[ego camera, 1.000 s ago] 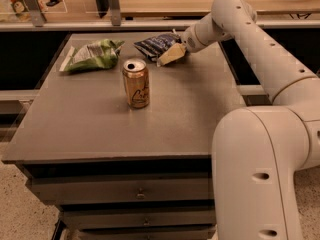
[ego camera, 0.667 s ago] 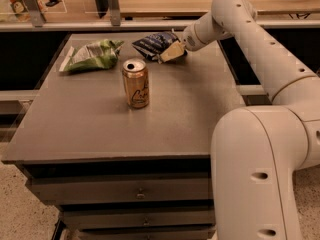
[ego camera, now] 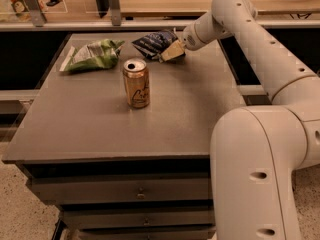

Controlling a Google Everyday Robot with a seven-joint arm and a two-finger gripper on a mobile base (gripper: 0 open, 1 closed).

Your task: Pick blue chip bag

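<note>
The blue chip bag [ego camera: 151, 42], dark navy foil with white lettering, lies at the back middle of the grey table [ego camera: 100, 129]. My gripper [ego camera: 172, 51] reaches in from the right and is shut on the bag's right end. That end sits slightly raised off the table, while the left end rests on it. The arm [ego camera: 250, 39] arches over the table's right side.
A gold soda can [ego camera: 136, 82] stands upright in front of the bag, left of the gripper. A green-and-white snack bag [ego camera: 93, 55] lies at the back left. A shelf rail [ego camera: 75, 25] runs behind the table. My thick white upper arm is at the front right.
The gripper has stayed at the bag's right end and risen slightly. The bag's right side now stands a little higher than before. The can and the green bag have not moved.
</note>
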